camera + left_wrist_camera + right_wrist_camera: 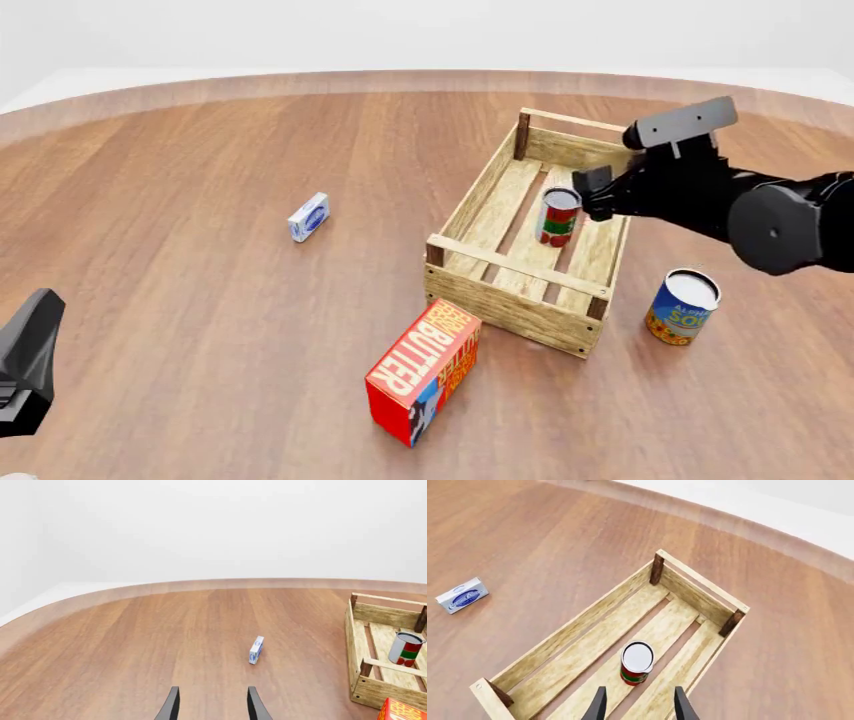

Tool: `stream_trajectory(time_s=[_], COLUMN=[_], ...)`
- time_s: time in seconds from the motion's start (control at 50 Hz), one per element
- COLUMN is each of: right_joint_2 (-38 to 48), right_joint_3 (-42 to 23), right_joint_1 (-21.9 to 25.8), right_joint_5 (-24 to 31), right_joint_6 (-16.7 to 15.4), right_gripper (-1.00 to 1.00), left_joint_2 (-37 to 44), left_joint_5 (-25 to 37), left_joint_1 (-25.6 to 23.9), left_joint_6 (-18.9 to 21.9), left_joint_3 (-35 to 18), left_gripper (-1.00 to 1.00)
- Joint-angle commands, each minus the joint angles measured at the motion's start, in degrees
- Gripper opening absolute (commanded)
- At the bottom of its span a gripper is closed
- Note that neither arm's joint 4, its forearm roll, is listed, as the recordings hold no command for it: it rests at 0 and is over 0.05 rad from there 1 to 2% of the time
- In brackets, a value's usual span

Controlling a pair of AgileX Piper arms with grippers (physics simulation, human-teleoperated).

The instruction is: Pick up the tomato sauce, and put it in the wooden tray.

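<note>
One job remains — the tomato sauce stands upright inside the wooden tray, and your right gripper fingers are spread, holding nothing; lift straight up — avoid clipping the rim.

You see the tomato sauce, a silver-topped can with red tomatoes, standing seemingly upright on the slats inside the light wooden tray, near its far half.

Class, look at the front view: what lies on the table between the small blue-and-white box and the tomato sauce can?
Bare tabletop, then the near-left wall of the wooden tray. The tomato sauce stands inside it; the small blue-and-white box lies outside.
</note>
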Motion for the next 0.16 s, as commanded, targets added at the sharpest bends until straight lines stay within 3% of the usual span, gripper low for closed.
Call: stream_trajectory(time_s=[0.02,0.16], right_joint_2=[-3.4,-5.5], right_joint_3=[1.4,2.5], right_joint_1=[-0.4,-0.5], right_joint_5=[1.2,1.8], right_joint_6=[-0.5,-0.6], right_gripper=[1.00,1.00], left_joint_2=[0.0,0.0], left_joint_5=[0.0,0.0], left_joint_1=[0.0,0.0], left_joint_6=[0.0,0.0], left_joint_3=[0.0,0.0], left_gripper=[1.00,1.00])
